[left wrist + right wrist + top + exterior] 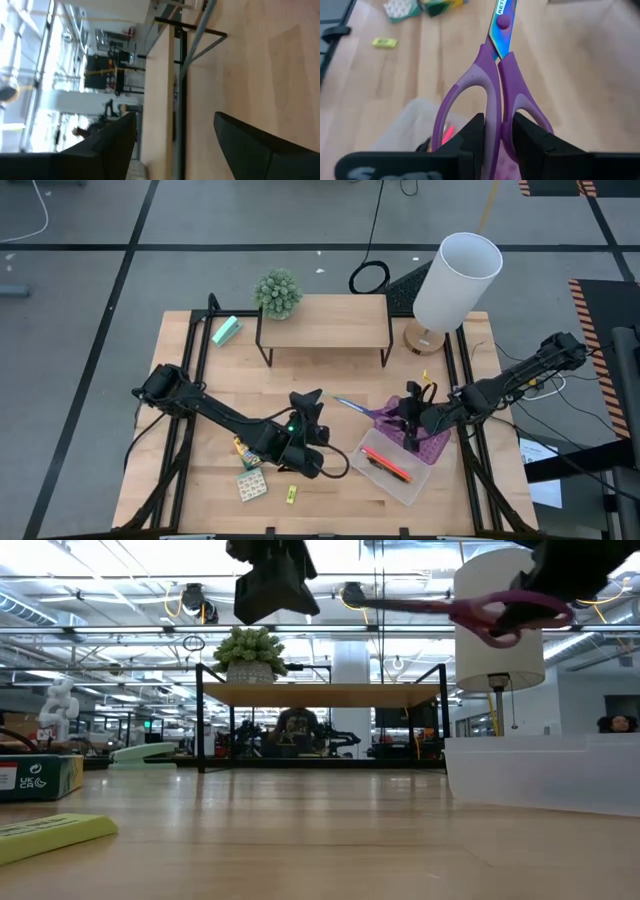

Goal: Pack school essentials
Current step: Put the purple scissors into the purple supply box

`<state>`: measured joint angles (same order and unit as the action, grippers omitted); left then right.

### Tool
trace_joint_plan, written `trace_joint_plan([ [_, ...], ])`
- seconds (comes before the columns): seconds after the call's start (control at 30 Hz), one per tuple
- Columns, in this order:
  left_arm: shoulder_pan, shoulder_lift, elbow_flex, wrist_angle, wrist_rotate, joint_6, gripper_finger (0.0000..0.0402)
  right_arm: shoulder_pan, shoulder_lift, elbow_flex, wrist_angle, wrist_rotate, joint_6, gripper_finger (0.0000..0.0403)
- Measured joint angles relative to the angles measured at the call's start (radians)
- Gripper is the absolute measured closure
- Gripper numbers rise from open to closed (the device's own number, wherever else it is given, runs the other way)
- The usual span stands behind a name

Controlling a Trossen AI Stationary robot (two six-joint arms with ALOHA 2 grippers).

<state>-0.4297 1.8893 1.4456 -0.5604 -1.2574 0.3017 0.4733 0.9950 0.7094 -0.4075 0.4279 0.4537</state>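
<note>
Scissors: purple-handled scissors (496,95) are held off the table, above the clear box (402,465) at the right of the table; blades closed, pointing toward the table's middle.
Right gripper: right gripper (495,131) pinches the scissors where the two handle loops meet, fingers pressed on either side.
Left gripper: left gripper (175,132) hovers raised above the table's middle, fingers spread, holding nothing.
Handling, scissors: judged stiff and light; smooth plastic loops could twist in the pinch, so a hold near the pivot seems steadier. Pointed metal tips call for care near the box wall.
Box contents: orange and pink pencils (386,465) lie inside already.
Waiting items: yellow-green crayon box (246,455), greenish patterned card pack (252,486) and tiny yellow piece (292,495) lie near the front left of the table. The card pack looks thin and flat, probably hard to lift from above.
Writing: the blade carries letters beginning "RET"; the rest cannot be read.
</note>
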Motion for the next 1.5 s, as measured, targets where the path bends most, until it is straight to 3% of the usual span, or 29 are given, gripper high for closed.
trace_joint_plan([
  [0.2, 0.0, 0.0, 0.0, -0.138, 0.008, -0.297, 0.0131, 0.073, 0.009, 0.0, -0.052, -0.042, 0.153, 0.0328],
  [0.43, 0.0, 0.0, 0.0, -0.2, 0.063, -0.468, 0.0131, 0.178, 0.018, 0.0, -0.061, -0.043, 0.301, 0.0328],
  [0.67, -0.001, 0.0, 0.0, -0.199, 0.107, -0.523, 0.013, 0.298, 0.034, 0.0, -0.068, -0.043, 0.456, 0.0328],
  [0.97, -0.001, -0.001, 0.0, -0.198, 0.11, -0.57, 0.013, 0.409, 0.151, 0.0, -0.068, -0.096, 0.612, 0.0328],
  [1.5, 0.004, -0.001, 0.0, -0.191, 0.161, -0.643, 0.0131, 0.438, 0.291, 0.0, -0.037, -0.216, 0.651, 0.0328],
])
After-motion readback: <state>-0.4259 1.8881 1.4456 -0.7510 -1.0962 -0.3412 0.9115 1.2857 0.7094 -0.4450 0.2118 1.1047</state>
